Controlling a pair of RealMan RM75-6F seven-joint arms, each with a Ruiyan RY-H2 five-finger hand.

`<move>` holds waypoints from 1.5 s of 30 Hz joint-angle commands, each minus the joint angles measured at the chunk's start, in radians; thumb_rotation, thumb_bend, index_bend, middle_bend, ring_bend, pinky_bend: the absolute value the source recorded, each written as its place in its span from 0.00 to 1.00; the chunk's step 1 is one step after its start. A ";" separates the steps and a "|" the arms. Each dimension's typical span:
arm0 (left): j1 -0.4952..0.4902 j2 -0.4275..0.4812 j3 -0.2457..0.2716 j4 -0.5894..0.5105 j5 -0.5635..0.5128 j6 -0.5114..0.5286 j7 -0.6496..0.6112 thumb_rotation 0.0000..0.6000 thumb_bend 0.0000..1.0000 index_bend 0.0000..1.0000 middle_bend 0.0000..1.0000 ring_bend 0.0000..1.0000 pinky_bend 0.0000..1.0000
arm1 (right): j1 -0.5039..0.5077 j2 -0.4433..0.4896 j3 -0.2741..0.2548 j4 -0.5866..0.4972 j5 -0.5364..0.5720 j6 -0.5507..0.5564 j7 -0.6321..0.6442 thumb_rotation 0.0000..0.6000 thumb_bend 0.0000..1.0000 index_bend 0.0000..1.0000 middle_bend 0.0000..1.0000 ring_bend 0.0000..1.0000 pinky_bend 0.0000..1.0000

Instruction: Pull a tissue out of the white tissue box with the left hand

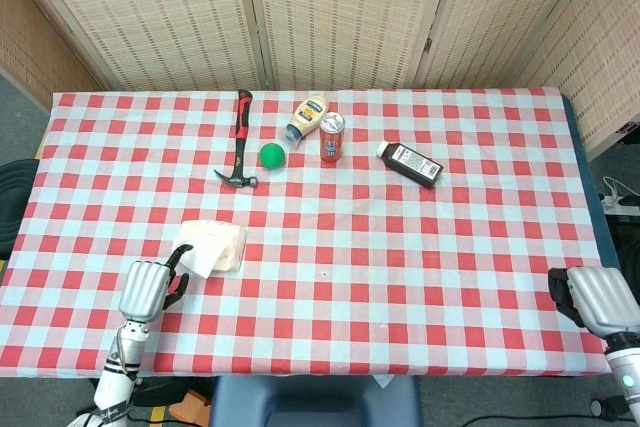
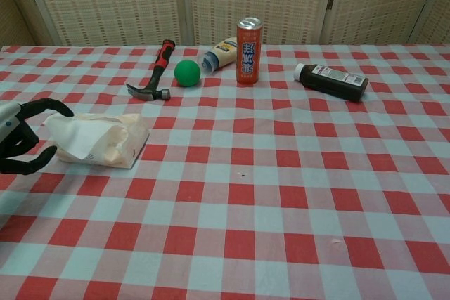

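Fingers point(image 2: 42, 107) of the left hand point(image 1: 147, 290) spread, empty, beside the tissue box point(image 2: 98, 138); labels unreadable. Right hand point(image 1: 598, 297): empty; cannot tell whether open or closed.

Woven folding screen point(image 1: 340, 12) behind, red-and-white checked tablecloth point(image 1: 400, 267) over the table, grey floor point(image 1: 20, 112) at left

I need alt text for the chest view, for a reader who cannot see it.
The left hand, fingers apart, reaches toward the white tissue box on a red-checked table without touching it. Behind lie a hammer, green ball, upright orange can and dark bottle.
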 commanded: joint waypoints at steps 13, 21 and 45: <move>-0.061 -0.123 -0.033 0.168 -0.044 -0.033 -0.035 1.00 0.44 0.32 0.98 0.97 1.00 | 0.005 0.000 -0.003 -0.002 0.007 -0.014 -0.012 1.00 1.00 0.89 0.80 0.61 0.86; -0.072 -0.148 -0.025 0.209 -0.047 -0.035 -0.042 1.00 0.44 0.39 0.97 0.97 1.00 | 0.003 0.003 -0.002 -0.003 0.003 -0.009 -0.002 1.00 1.00 0.89 0.80 0.61 0.86; 0.002 0.275 0.085 -0.035 0.027 0.045 0.011 1.00 0.54 0.72 1.00 0.98 1.00 | 0.003 0.015 -0.005 -0.007 -0.008 -0.011 0.019 1.00 1.00 0.89 0.80 0.61 0.86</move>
